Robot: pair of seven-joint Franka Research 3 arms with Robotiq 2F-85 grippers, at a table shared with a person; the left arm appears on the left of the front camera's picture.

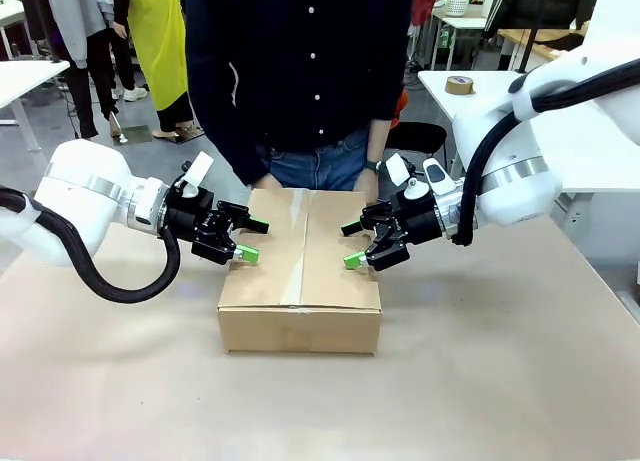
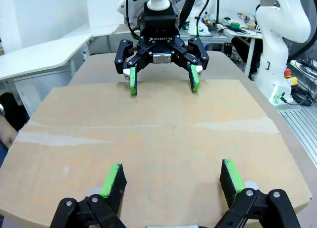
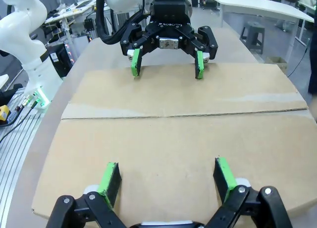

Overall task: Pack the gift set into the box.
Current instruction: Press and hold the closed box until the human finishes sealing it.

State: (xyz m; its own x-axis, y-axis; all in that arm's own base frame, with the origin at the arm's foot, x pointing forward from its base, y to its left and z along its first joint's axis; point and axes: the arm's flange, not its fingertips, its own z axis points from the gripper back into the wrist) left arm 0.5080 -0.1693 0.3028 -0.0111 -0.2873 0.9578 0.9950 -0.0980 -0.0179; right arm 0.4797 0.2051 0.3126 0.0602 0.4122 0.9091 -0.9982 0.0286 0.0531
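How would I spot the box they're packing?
Look at the middle of the tan table, just in front of the standing person. The box is the brown cardboard carton there, flaps closed, with an open gripper at each side.

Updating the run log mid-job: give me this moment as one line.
box: flaps closed, centre of table | left gripper: open, at left edge | right gripper: open, at right edge | person's hands: at far edge

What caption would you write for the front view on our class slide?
Two open grippers, left and right, flank a closed brown corrugated cardboard box while a person's hands rest at its far edge.
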